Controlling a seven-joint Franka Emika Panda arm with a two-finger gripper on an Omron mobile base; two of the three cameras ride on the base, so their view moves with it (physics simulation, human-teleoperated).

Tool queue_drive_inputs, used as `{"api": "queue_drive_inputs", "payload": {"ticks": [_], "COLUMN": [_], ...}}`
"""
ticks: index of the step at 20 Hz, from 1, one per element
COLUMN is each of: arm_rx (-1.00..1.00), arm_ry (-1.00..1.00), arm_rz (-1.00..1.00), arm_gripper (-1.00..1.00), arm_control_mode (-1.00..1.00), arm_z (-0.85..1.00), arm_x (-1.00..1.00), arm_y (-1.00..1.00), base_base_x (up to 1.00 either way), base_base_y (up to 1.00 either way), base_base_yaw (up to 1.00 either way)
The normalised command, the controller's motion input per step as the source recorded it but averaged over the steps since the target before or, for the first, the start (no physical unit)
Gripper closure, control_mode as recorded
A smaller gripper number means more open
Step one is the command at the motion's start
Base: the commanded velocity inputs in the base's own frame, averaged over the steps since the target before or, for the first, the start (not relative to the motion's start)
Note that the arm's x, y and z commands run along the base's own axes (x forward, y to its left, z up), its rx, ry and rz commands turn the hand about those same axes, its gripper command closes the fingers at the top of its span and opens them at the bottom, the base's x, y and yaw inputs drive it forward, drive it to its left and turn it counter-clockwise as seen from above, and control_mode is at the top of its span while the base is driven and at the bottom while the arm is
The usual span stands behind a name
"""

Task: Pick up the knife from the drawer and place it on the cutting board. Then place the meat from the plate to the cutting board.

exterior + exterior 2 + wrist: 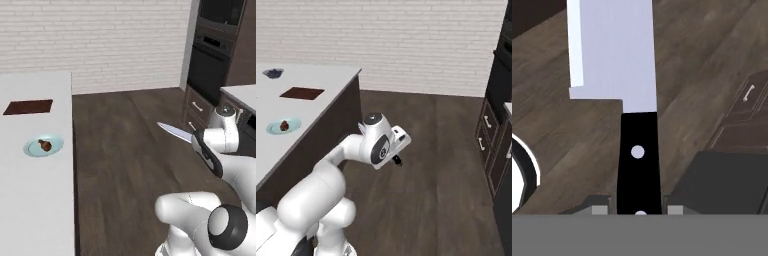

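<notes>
The knife (637, 100) is up in the air over the dark wood floor (130, 145), clamped by its black handle between the two fingertips (599, 206) of the gripper (638, 207), which close on it from either side near the butt end. In the hand view the broad silver blade runs straight away from the gripper toward the top of the picture, with two pale rivets showing down the handle. In the left base view the blade tip points left and slightly up, out from the white wrist (the handle itself is hidden behind the hand there), and it hangs well apart from the white surface (35, 200) on the left. On that surface the pale blue plate (44, 146) lies near the floor-side edge with the small brown meat (45, 145) resting at its middle. Beyond the plate, farther along the surface and apart from it, lies the dark reddish-brown cutting board (28, 107), flat and bare on top. In the right base view the same plate (284, 125) and cutting board (302, 93) show on the surface, with a small bowl of dark berries (273, 73) farther back toward the brick wall (406, 40). Dark brown cabinets with pale handles (196, 106) and a black oven (210, 65) stand on the opposite side of the floor; which of those fronts is the drawer cannot be told.
</notes>
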Motion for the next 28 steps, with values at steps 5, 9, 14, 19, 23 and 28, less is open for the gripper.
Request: {"api": "queue_drive_inputs", "payload": {"ticks": [5, 9, 14, 19, 23, 28], "arm_rx": [0.0, 0.0, 0.0, 0.0, 0.0, 0.0], "arm_ry": [0.0, 0.0, 0.0, 0.0, 0.0, 0.0], "arm_rz": [0.0, 0.0, 0.0, 0.0, 0.0, 0.0], "arm_gripper": [1.0, 1.0, 1.0, 1.0, 1.0, 1.0], "arm_control_mode": [1.0, 1.0, 1.0, 1.0, 1.0, 1.0], "arm_z": [0.0, 0.0, 0.0, 0.0, 0.0, 0.0], "arm_x": [0.0, 0.0, 0.0, 0.0, 0.0, 0.0], "arm_y": [0.0, 0.0, 0.0, 0.0, 0.0, 0.0], "base_base_x": [1.0, 0.82, 0.45, 0.12, 0.1, 0.13], "base_base_y": [-0.36, -0.16, -0.25, -0.63, -0.81, -0.76], "base_base_yaw": [0.45, 0.71, 0.73, 0.65, 0.58, 0.6]}}
